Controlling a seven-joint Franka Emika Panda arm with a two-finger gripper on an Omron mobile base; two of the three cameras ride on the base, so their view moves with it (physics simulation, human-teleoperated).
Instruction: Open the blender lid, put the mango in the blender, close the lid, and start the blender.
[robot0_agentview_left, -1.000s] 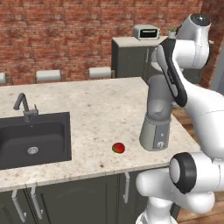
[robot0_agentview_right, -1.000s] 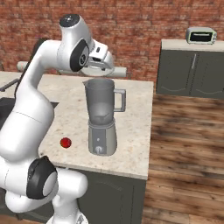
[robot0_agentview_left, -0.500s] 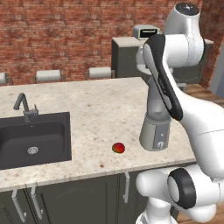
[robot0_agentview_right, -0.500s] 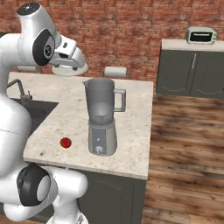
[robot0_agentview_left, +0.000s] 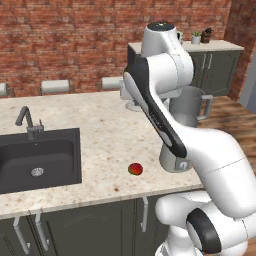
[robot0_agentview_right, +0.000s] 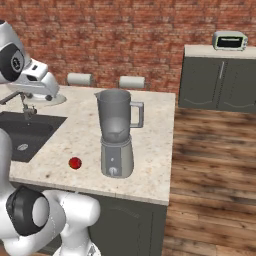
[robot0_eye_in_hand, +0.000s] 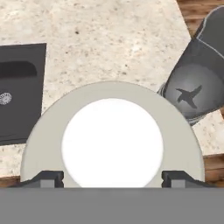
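Observation:
The blender (robot0_agentview_right: 116, 135) stands near the counter's front right, its smoky jar open at the top; in the hand view the blender (robot0_eye_in_hand: 197, 87) shows its blade from above. My gripper (robot0_eye_in_hand: 111, 178) is shut on the blender lid (robot0_eye_in_hand: 111, 144), a pale disc with a white centre cap between the fingertips (robot0_eye_in_hand: 46, 178). From the right base view the blender lid (robot0_agentview_right: 50, 100) hangs high over the counter by the sink, well left of the jar. The blender lid (robot0_agentview_left: 132, 106) peeks out behind my forearm. The red mango (robot0_agentview_left: 135, 169) lies on the counter left of the blender base; the mango (robot0_agentview_right: 75, 163) is untouched.
A dark sink (robot0_agentview_left: 40, 160) with a faucet (robot0_agentview_left: 27, 122) fills the counter's left part. Behind the counter stand stool tops (robot0_agentview_right: 131, 82) and a brick wall. A toaster oven (robot0_agentview_right: 229, 40) sits on a far cabinet. Wooden floor lies right of the counter edge.
The arm has swung left, away from the blender, carrying the lid from above the jar's top to over the counter near the sink. Mango and blender stayed put.

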